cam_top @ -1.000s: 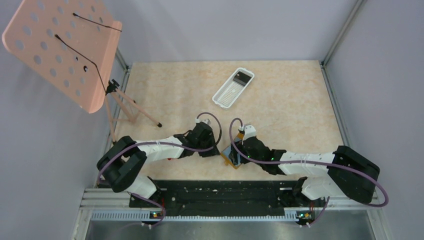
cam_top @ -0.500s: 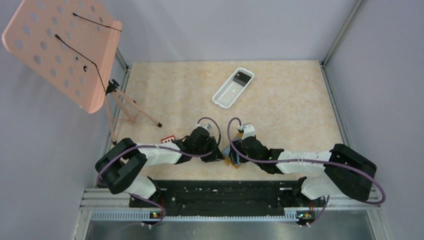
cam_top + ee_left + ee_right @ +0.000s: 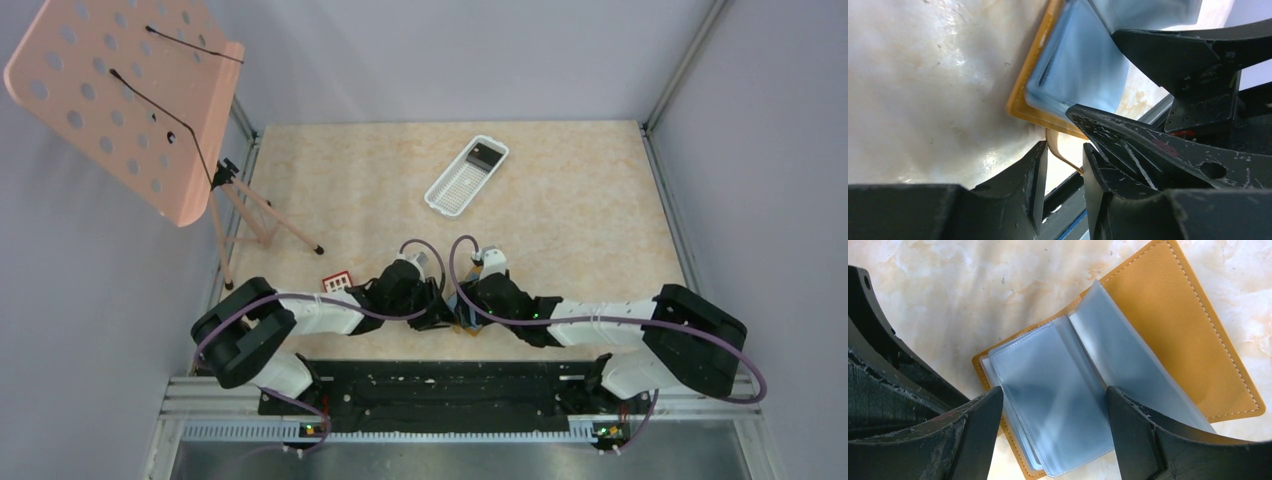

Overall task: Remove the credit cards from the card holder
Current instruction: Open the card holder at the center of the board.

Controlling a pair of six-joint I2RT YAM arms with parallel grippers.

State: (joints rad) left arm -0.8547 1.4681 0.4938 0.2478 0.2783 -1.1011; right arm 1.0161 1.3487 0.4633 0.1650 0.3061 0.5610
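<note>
The tan card holder point(image 3: 1168, 325) lies open on the table, its pale blue-grey sleeves point(image 3: 1058, 400) fanned up. I cannot tell any credit cards apart from the sleeves. My right gripper point(image 3: 1053, 432) is open wide, one finger on each side of the sleeves, just above them. In the left wrist view the holder's tan edge point(image 3: 1030, 80) and its small tab point(image 3: 1064, 159) show. My left gripper point(image 3: 1064, 147) is open a little, with the tab between its fingers. In the top view both grippers, left point(image 3: 438, 312) and right point(image 3: 466, 306), meet over the holder point(image 3: 462, 322).
A small red-and-white flat item point(image 3: 337, 281) lies just behind the left arm. A white slotted tray point(image 3: 460, 182) holding a dark item point(image 3: 487, 155) sits at the back. A pink perforated stand point(image 3: 120, 100) on tripod legs point(image 3: 270, 220) is at the left. A black rail point(image 3: 440, 385) runs along the near edge.
My left gripper has moved right up to the holder, uncovering the red-and-white item. My right gripper and the holder have hardly moved.
</note>
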